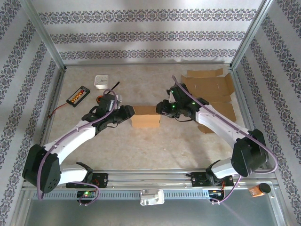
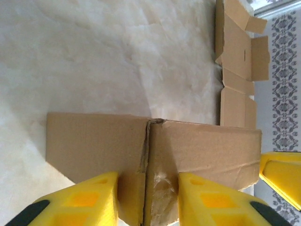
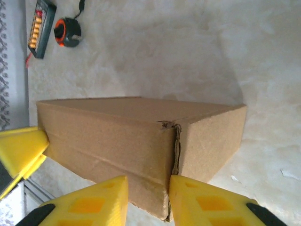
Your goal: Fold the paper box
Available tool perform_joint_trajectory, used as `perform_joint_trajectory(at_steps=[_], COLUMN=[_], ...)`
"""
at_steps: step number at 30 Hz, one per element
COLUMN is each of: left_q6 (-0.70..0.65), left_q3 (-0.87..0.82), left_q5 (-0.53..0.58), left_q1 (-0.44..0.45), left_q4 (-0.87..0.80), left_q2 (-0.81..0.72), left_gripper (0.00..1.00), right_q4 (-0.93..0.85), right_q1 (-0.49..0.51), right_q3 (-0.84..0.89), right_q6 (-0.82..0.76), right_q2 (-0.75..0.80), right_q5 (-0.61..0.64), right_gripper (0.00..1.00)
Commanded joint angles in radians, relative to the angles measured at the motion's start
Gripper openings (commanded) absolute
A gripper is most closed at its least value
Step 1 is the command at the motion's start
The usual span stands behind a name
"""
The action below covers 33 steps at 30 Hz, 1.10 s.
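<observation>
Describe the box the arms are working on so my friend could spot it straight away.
Look at the middle of the pale table, between the left gripper and the right gripper. A brown cardboard box sits there. Unlike the flat cardboard sheets at the far right, it stands folded into a block.

Robotics lab enclosure; aluminium frame posts [image 1: 47, 40]; patterned panel walls [image 1: 150, 35]; marbled tabletop [image 1: 141, 146]

You have nothing legible to read here: the paper box [image 1: 146, 117] is plain brown, and any markings on the black device [image 1: 78, 96] to its left are too small to make out.
</observation>
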<state>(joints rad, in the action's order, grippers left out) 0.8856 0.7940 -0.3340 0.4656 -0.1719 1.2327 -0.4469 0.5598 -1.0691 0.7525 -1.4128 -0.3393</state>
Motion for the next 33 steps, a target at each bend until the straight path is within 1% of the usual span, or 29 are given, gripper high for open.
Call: perform_joint_trajectory(at_steps=[1, 2, 3, 6, 7, 10, 12, 14, 18, 21, 22, 24, 27, 29, 30, 31, 33], left_q6=[-0.013, 0.001, 0.017, 0.053, 0.062, 0.082, 0.084, 0.083, 0.079, 0.093, 0.099, 0.117, 0.165, 0.194, 0.201, 0.207, 0.198], left_q3=[-0.065, -0.087, -0.110, -0.169, -0.189, -0.242, -0.265, -0.277, -0.301, -0.312, -0.310, -0.306, -0.286, -0.255, -0.238, -0.220, -0.185], left_q5=[-0.033, -0.024, -0.007, 0.067, 0.084, 0.097, 0.076, 0.052, 0.026, -0.010, -0.016, -0.011, 0.006, 0.011, 0.018, 0.031, 0.077], left_q1=[0.096, 0.110, 0.127, 0.158, 0.161, 0.162, 0.162, 0.164, 0.173, 0.199, 0.215, 0.250, 0.284, 0.289, 0.289, 0.288, 0.270], left_q4=[-0.176, -0.195, -0.215, -0.243, -0.232, -0.177, -0.130, -0.083, 0.022, 0.112, 0.141, 0.202, 0.300, 0.335, 0.349, 0.357, 0.352], left_q2=[-0.084, -0.119, -0.166, -0.310, -0.353, -0.404, -0.379, -0.330, -0.218, -0.111, -0.077, -0.018, 0.079, 0.148, 0.172, 0.196, 0.232], left_gripper=[0.32, 0.33, 0.38, 0.59, 0.64, 0.71, 0.74, 0.77, 0.81, 0.83, 0.80, 0.72, 0.52, 0.39, 0.36, 0.34, 0.34], right_q4=[-0.148, -0.172, -0.194, -0.216, -0.207, -0.137, -0.083, -0.022, 0.058, 0.142, 0.179, 0.250, 0.300, 0.310, 0.310, 0.310, 0.309], right_q1=[0.078, 0.090, 0.097, 0.102, 0.103, 0.101, 0.101, 0.100, 0.111, 0.132, 0.140, 0.156, 0.167, 0.168, 0.168, 0.167, 0.159], right_q3=[0.113, 0.138, 0.167, 0.250, 0.279, 0.349, 0.380, 0.410, 0.441, 0.465, 0.474, 0.484, 0.461, 0.428, 0.412, 0.387, 0.335], right_q6=[-0.008, 0.000, 0.013, 0.050, 0.056, 0.052, 0.044, 0.051, 0.067, 0.078, 0.097, 0.137, 0.176, 0.185, 0.185, 0.181, 0.180], right_q2=[0.086, 0.125, 0.176, 0.326, 0.370, 0.436, 0.425, 0.386, 0.292, 0.224, 0.198, 0.150, 0.066, 0.022, 0.004, -0.020, -0.079], right_q5=[0.015, 0.016, 0.014, 0.036, 0.053, 0.083, 0.088, 0.085, 0.067, 0.029, 0.015, -0.006, -0.018, -0.014, -0.006, 0.008, 0.039], right_gripper=[0.31, 0.32, 0.36, 0.48, 0.54, 0.78, 0.84, 0.85, 0.84, 0.76, 0.74, 0.67, 0.54, 0.41, 0.37, 0.35, 0.33])
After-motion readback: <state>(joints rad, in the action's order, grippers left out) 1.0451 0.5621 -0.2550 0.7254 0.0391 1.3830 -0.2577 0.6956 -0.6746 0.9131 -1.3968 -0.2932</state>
